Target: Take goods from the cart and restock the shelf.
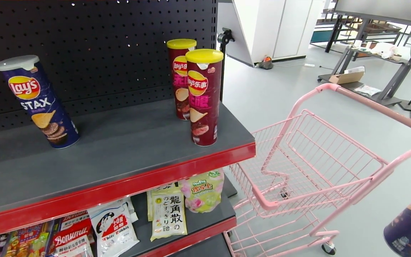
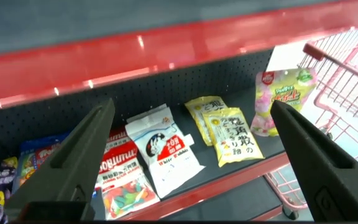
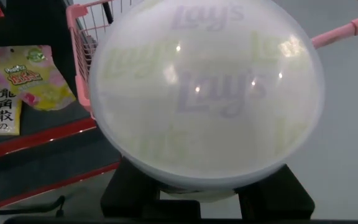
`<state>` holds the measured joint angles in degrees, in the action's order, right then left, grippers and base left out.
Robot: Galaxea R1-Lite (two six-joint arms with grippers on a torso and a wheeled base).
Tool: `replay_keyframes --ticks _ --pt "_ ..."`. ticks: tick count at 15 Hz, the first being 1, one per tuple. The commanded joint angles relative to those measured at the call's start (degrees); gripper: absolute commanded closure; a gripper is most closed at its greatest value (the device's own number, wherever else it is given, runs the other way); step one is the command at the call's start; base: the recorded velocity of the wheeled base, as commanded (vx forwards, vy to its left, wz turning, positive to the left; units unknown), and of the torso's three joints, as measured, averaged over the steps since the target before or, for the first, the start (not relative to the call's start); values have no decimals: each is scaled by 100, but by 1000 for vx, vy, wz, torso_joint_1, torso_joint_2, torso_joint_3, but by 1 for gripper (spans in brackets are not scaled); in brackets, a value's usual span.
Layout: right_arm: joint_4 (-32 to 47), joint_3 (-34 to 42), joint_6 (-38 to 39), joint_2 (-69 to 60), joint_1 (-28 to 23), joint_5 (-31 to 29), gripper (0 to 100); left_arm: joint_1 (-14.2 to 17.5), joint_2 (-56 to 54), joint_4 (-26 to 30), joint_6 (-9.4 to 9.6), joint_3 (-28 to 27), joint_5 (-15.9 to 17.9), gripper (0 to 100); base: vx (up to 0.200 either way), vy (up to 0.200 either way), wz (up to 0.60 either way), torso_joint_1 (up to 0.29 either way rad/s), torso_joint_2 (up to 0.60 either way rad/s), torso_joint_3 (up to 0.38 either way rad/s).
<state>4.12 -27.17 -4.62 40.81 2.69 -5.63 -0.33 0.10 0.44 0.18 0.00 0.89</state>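
A blue chip can [image 1: 37,103] stands at the left of the grey top shelf [image 1: 127,146]. Two maroon cans with yellow lids [image 1: 203,96] stand close together at its right end. The pink cart [image 1: 319,150] beside the shelf holds no goods. My right gripper [image 3: 204,202] is shut on another blue chip can [image 1: 410,228], low and to the right of the cart. That can's clear lid [image 3: 207,93] faces the right wrist camera. My left gripper [image 2: 191,118] hangs open in front of the lower shelf, holding nothing.
Snack bags [image 2: 166,152] lie in a row on the lower shelf [image 1: 191,221] under the red shelf lip [image 1: 120,185]. A black pegboard [image 1: 102,43] backs the top shelf. Free shelf room lies between the blue can and the maroon cans. Metal racks [image 1: 376,50] stand far right.
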Motion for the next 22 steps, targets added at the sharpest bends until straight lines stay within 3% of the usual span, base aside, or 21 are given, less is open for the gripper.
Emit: replay_keyframes --ticks 1,14,17,22 --pt "-8 10 -13 -38 3 1 100 -2 8 0 -1 0 -1 0 0 0 0 212 -554 -344" --pt "-43 151 -74 -3 3 1 100 -2 8 0 -1 0 -1 0 0 0 0 183 -436 -265" --pt "-60 397 -434 -241 -32 -8 100 -2 8 0 -1 0 -1 0 0 0 0 26 -67 -37" --pt "-60 467 -434 -346 -50 -8 100 -2 8 0 -1 0 -1 0 0 0 600 7 -9 -2"
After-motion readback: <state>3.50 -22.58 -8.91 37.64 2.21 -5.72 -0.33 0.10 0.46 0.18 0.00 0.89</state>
